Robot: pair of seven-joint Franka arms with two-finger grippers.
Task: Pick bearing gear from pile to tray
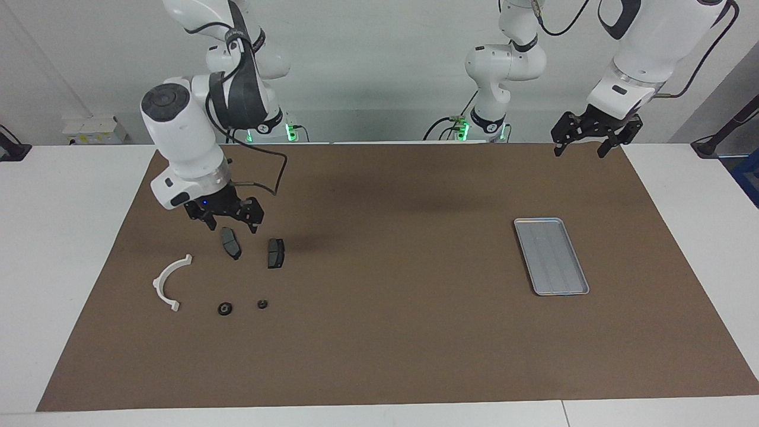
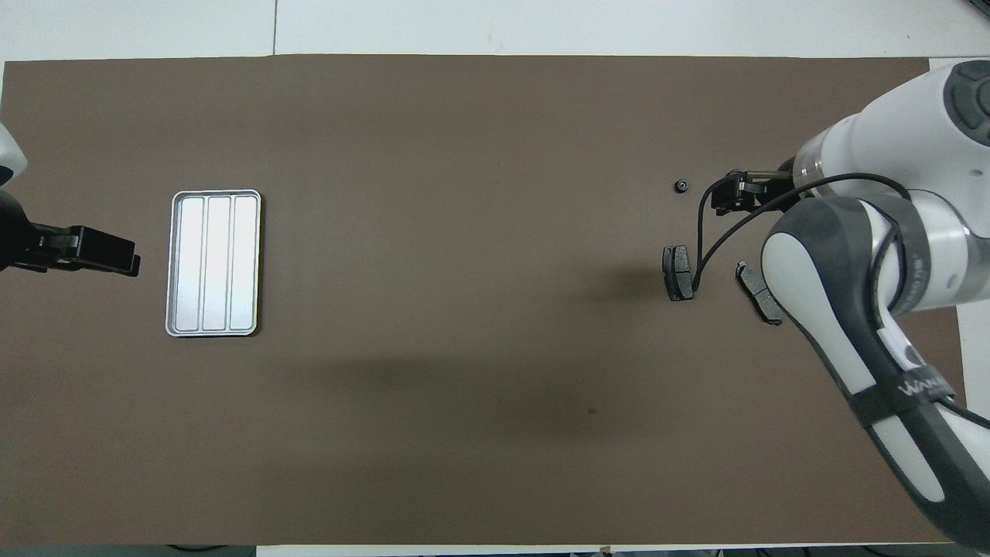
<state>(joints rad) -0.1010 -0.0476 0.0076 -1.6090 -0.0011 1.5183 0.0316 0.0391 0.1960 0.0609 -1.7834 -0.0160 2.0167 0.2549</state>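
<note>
The pile lies toward the right arm's end: a white bracket [image 1: 170, 281], two dark brake pads [image 1: 230, 243] [image 1: 275, 253] and two small black round pieces [image 1: 225, 308] [image 1: 262, 304]. Which of these is the bearing gear I cannot tell. My right gripper [image 1: 232, 226] hangs open and empty well above the pile. In the overhead view the right gripper [image 2: 727, 195] and its arm cover the bracket and the larger round piece; the smaller one [image 2: 681, 186] shows. The silver ribbed tray [image 1: 551, 255] [image 2: 214, 263] lies bare toward the left arm's end. My left gripper [image 1: 580, 151] [image 2: 116, 259] waits open, raised.
A brown mat [image 1: 391, 332] covers most of the white table [image 1: 71, 249]. The right arm's cable [image 2: 700, 240] hangs over one brake pad [image 2: 678, 272]; the other pad [image 2: 758, 292] is partly under the arm.
</note>
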